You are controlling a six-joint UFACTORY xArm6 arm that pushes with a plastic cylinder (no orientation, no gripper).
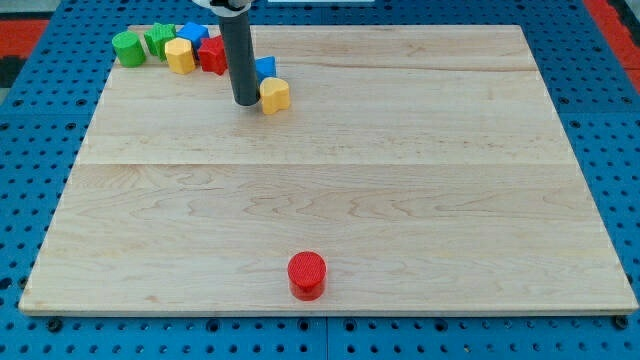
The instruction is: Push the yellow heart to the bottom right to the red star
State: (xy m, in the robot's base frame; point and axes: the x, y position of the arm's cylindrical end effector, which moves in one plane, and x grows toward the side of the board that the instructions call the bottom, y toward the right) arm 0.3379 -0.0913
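My tip [245,102] rests on the board in the upper left part of the view. A yellow block [274,95], which looks like the heart, sits just to the tip's right, touching it or nearly so. A red star [213,56] lies just up and left of the rod, partly hidden behind it. A small blue block [265,68] sits right behind the yellow one, between it and the rod.
A cluster sits at the board's top left: a green cylinder [127,47], a second green block [158,40], another yellow block [180,55] and a blue block [192,33]. A red cylinder [307,274] stands near the bottom edge. The wooden board [400,180] lies on a blue pegboard.
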